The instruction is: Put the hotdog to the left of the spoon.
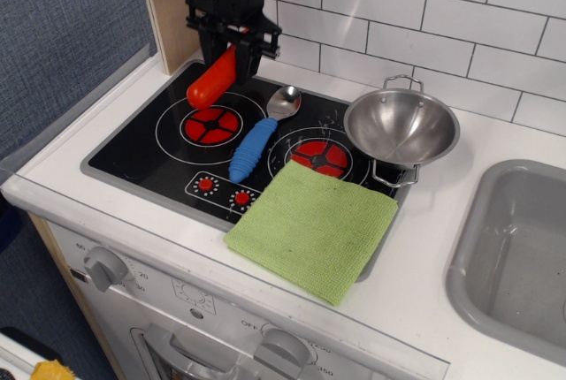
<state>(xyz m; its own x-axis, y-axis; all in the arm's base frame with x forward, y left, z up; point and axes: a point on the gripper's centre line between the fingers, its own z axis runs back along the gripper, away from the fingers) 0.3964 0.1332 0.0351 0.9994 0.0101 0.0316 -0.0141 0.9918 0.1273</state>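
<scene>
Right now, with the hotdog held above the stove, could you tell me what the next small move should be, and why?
Probably lower it straight down, then release. The gripper holds the hotdog tilted above the left burner, already left of the spoon, and that burner looks bare beneath it.
</scene>
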